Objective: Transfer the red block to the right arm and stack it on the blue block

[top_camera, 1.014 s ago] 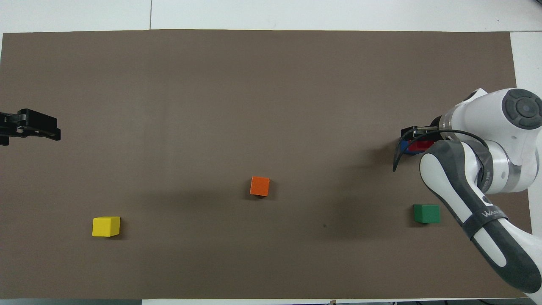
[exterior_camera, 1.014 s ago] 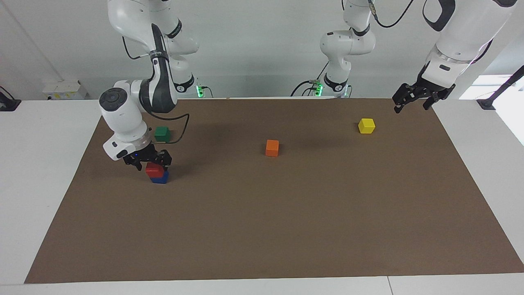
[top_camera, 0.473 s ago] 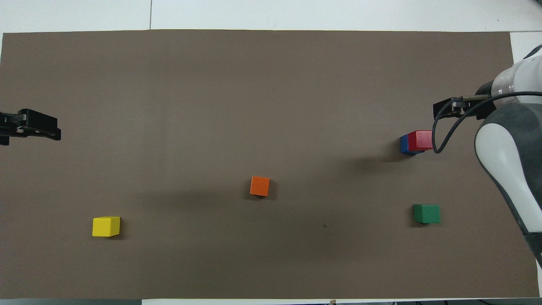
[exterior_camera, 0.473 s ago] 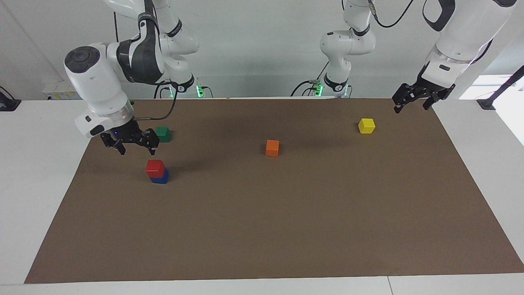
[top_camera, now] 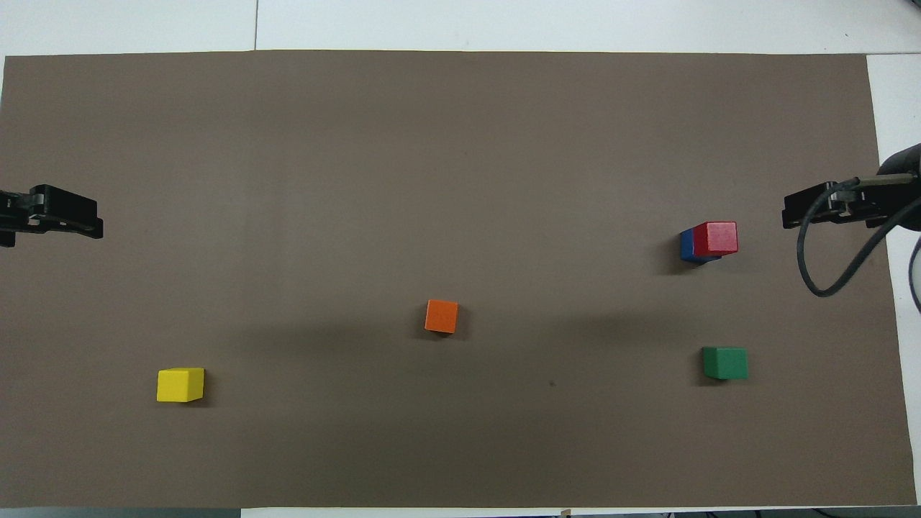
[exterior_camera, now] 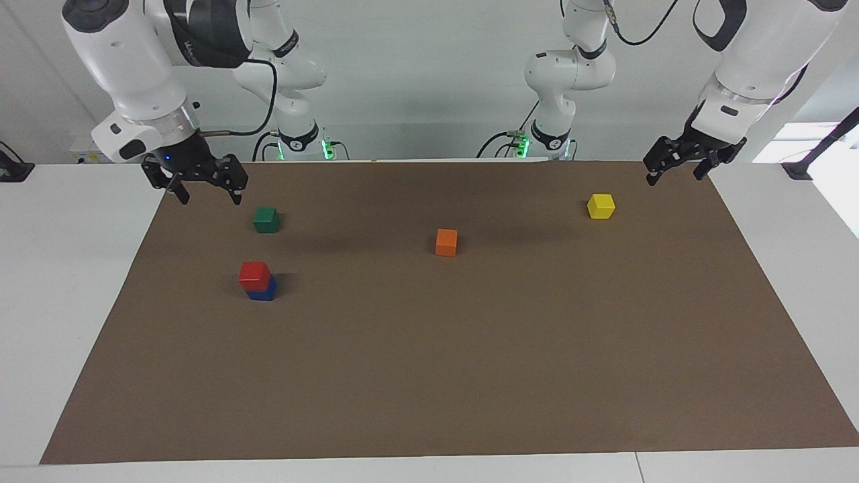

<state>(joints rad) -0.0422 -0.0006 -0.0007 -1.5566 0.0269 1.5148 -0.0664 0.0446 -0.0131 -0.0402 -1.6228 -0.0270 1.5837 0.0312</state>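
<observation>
The red block (exterior_camera: pixel 254 272) (top_camera: pixel 716 238) rests on top of the blue block (exterior_camera: pixel 262 292) (top_camera: pixel 687 245), toward the right arm's end of the mat. Nothing touches the stack. My right gripper (exterior_camera: pixel 209 195) (top_camera: pixel 820 205), with its small blue light, hangs open and empty in the air over the mat's corner by the right arm's base, well clear of the stack. My left gripper (exterior_camera: pixel 676 173) (top_camera: pixel 54 219) waits open and empty, raised over the mat's edge at the left arm's end.
A green cube (exterior_camera: pixel 266 219) (top_camera: pixel 725 362) lies nearer to the robots than the stack. An orange cube (exterior_camera: pixel 446 242) (top_camera: pixel 442 316) sits mid-mat. A yellow cube (exterior_camera: pixel 600 206) (top_camera: pixel 180 384) lies toward the left arm's end. The brown mat (exterior_camera: pixel 470 376) covers most of the table.
My right gripper has let go of the red block, risen off the stack and drawn back toward its base. The red block stays on the blue block. The left arm has not moved.
</observation>
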